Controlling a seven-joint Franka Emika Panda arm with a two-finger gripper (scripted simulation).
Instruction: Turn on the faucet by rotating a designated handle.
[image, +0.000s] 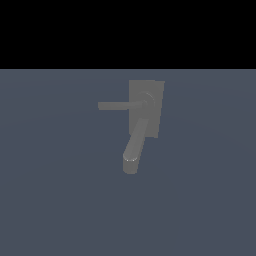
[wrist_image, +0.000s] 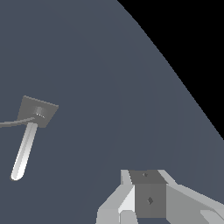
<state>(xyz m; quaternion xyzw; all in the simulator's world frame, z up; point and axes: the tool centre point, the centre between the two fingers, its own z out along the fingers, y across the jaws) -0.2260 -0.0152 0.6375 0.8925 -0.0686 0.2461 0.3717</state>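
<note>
The grey faucet (image: 152, 115) stands on the dark floor, with a flat backplate, a thick rounded spout (image: 134, 147) and a thin handle (image: 120, 105). The handle runs from its round hub toward the exterior view's left. The wrist view shows the faucet (wrist_image: 46, 109) small and far off: its pale spout (wrist_image: 24, 151), and the thin dark handle (wrist_image: 13, 123) running out of the picture. My gripper (wrist_image: 148, 197) shows only as pale and dark grey blocks at the picture's edge, well apart from the faucet and touching nothing. The jaw gap is hidden. The exterior view does not show the gripper.
Flat dark blue-grey floor (image: 60, 200) lies all around the faucet. Black background lies beyond the floor's far edge.
</note>
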